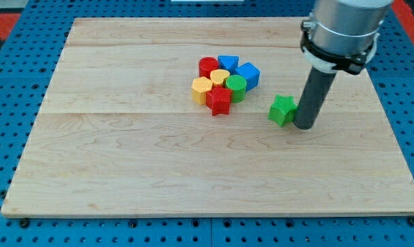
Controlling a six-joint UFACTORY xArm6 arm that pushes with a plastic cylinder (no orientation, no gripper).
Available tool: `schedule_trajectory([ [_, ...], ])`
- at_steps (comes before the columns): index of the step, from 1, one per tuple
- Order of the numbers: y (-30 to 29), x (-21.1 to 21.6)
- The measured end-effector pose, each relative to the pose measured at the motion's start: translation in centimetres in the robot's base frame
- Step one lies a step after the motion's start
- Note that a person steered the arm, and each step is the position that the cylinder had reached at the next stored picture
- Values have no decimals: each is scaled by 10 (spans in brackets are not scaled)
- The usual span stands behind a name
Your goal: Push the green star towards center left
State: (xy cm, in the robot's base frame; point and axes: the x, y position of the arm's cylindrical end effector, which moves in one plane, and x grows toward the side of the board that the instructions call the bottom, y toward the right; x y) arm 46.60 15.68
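Observation:
The green star (282,110) lies on the wooden board (158,171), right of the middle. My tip (304,126) stands just to the star's right, touching or nearly touching it. The rod rises from there to the arm's grey body at the view's top right. The star sits apart from a cluster of blocks to its left.
The cluster holds a red cylinder (208,66), a blue triangular block (228,62), a blue cube (248,74), a yellow heart (220,76), a yellow hexagon (202,88), a green cylinder (236,87) and a red star (220,100). Blue pegboard surrounds the board.

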Motion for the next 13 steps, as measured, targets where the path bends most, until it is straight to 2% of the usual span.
schedule_trajectory([
  [1, 28, -29],
  [2, 0, -40],
  [4, -91, 3],
  [5, -77, 31],
  [6, -119, 31],
  [7, -204, 23],
  [9, -214, 45],
  [11, -306, 29],
  [12, -285, -11],
  [13, -246, -26],
])
